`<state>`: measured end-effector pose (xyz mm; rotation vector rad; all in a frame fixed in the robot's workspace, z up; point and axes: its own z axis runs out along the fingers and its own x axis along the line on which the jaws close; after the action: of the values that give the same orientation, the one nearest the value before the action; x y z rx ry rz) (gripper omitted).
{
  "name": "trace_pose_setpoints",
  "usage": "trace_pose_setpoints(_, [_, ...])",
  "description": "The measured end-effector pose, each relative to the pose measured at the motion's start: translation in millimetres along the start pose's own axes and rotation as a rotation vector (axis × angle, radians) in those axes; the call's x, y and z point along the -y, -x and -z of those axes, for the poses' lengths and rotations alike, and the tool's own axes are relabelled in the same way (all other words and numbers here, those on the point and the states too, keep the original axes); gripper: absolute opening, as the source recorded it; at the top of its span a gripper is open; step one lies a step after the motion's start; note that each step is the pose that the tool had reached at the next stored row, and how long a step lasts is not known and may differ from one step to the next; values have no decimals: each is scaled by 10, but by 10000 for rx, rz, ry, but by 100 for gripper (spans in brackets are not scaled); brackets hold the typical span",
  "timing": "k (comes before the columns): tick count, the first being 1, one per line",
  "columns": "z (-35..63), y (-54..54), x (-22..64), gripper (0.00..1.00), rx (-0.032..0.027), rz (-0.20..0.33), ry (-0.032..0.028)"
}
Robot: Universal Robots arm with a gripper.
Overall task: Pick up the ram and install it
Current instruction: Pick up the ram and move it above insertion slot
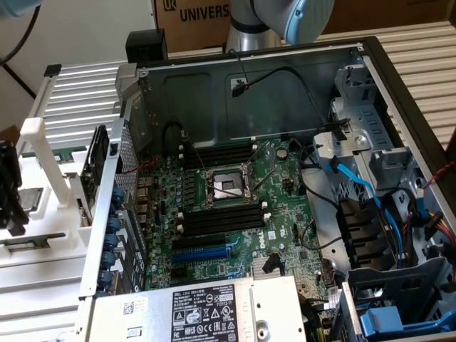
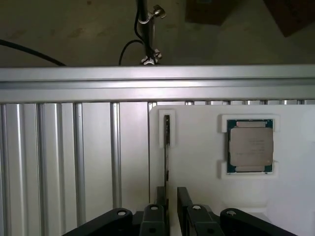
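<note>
— While the arm hangs over that white tray (image 2: 206, 177), where is the ram (image 2: 167, 142)?

— In the tray, on the exterior view's left, well apart from the open computer case (image 1: 285, 78). It sits in its own narrow pocket, just beside the ribbed aluminium table top (image 2: 59, 157).

— It hardly looks like a memory stick from the wrist.

— You are seeing it edge-on: a long, very thin dark strip with a paler line along it. It stands on its long edge, so its flat faces and chips can't be made out.

— Which way does it run?

— Its long axis goes straight out from the gripper (image 2: 171, 189) towards the aluminium rail (image 2: 157, 83). The far end stops in the pocket short of that rail, and the near end lies between the fingers.

— Is it gripped?

— Not that I can see. The black fingers (image 2: 183, 196) are narrowly apart, one on each side of the stick. One is close against it, though I can't tell if it touches. A sliver of white tray shows between the stick and the other.

— And the square thing beside it?

— A processor chip (image 2: 250, 146) in another pocket of the same tray. Over in the case, the motherboard (image 1: 235, 206) lies flat with its long black slots (image 1: 217, 217) showing.
</note>
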<state>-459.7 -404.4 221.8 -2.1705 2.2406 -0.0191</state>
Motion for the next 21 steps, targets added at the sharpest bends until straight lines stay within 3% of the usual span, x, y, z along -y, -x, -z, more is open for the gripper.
trace_pose_setpoints(7, [-79,-3,121,24,-5,7,7])
trace_pose_setpoints(12, [-147,-24,130,24,-10,41,118])
trace_pose_setpoints(21, [-196,-38,183,24,-7,150,132])
